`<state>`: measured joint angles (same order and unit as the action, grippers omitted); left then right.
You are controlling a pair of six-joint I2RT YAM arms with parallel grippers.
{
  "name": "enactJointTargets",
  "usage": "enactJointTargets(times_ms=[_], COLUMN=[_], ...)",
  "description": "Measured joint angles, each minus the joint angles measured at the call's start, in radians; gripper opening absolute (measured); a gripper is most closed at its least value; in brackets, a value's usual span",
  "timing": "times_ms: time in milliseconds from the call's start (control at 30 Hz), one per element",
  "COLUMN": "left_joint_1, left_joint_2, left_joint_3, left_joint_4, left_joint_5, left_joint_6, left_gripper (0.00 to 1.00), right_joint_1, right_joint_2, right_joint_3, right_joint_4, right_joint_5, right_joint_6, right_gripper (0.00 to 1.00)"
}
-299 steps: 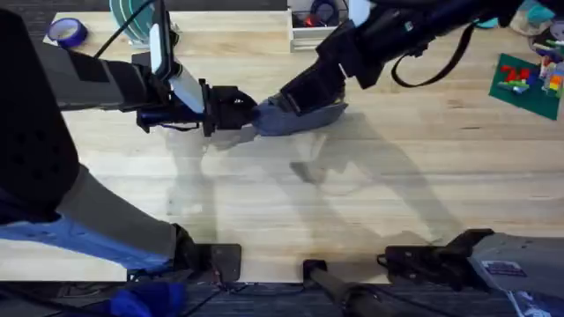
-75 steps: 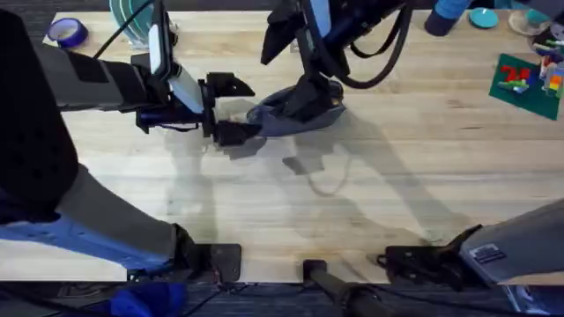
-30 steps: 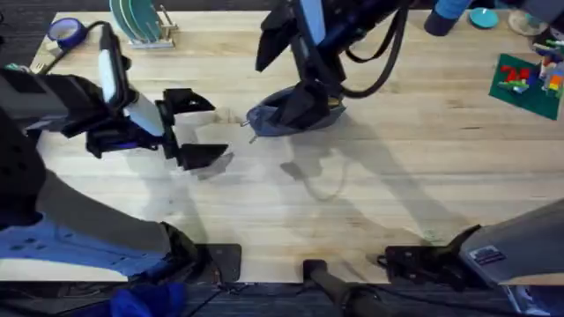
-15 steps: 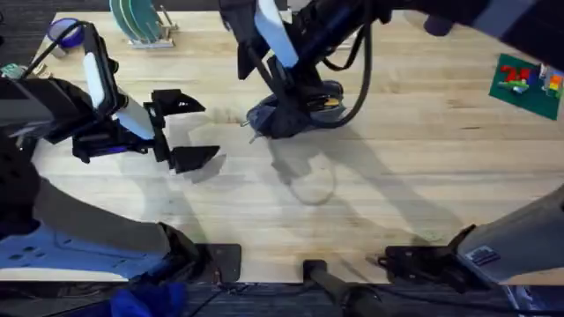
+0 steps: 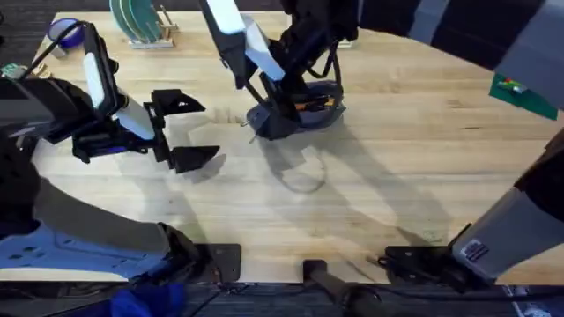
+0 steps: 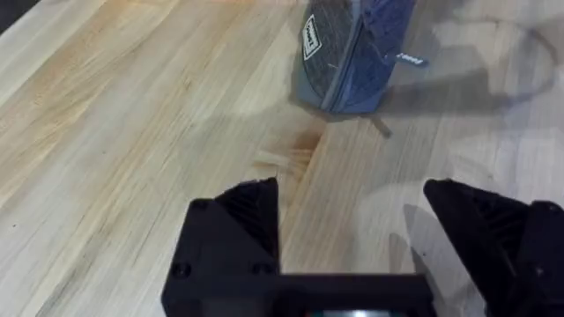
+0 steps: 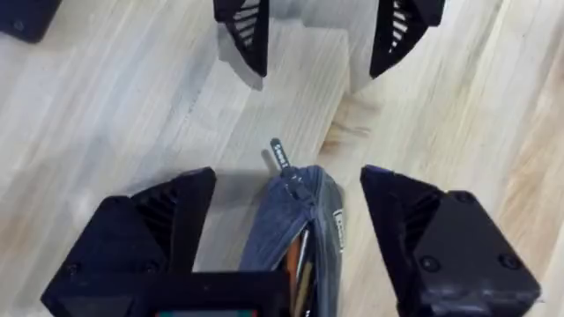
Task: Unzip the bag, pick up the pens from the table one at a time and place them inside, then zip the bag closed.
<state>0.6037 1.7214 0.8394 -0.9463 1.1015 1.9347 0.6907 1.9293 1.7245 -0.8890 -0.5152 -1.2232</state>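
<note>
Since a second ago the right gripper (image 7: 286,220) has swung over the bag (image 5: 295,110) — spread wide, empty, straddling its pull-tab end, while the left gripper (image 5: 189,130), also wide, sits well apart along the bag's long axis on the desk (image 5: 397,176).

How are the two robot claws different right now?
The left gripper sits apart from the bag, over bare table; the right gripper straddles the bag's zipper end. The left gripper has nothing between its fingers; the right has the pouch between them, with orange showing inside. Both are black and open.

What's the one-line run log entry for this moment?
bag: unzipped, orange pen inside | left claw: open, empty, beside bag | right claw: open, straddling bag's zipper end | table
</note>
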Motion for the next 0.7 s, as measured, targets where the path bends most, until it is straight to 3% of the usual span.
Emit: enactJointTargets(times_ms=[700], left_joint_1=[0.000], left_joint_2=[0.000], left_joint_3=[0.000], left_joint_4=[0.000], left_joint_5=[0.000], left_joint_6=[0.000], left_gripper=[0.995], right_joint_1=[-0.042], right_joint_2=[0.046], right_joint_3=[0.000], right_joint_4=[-0.017], right_joint_5=[0.000], right_joint_6=[-0.405], right_gripper=[0.996])
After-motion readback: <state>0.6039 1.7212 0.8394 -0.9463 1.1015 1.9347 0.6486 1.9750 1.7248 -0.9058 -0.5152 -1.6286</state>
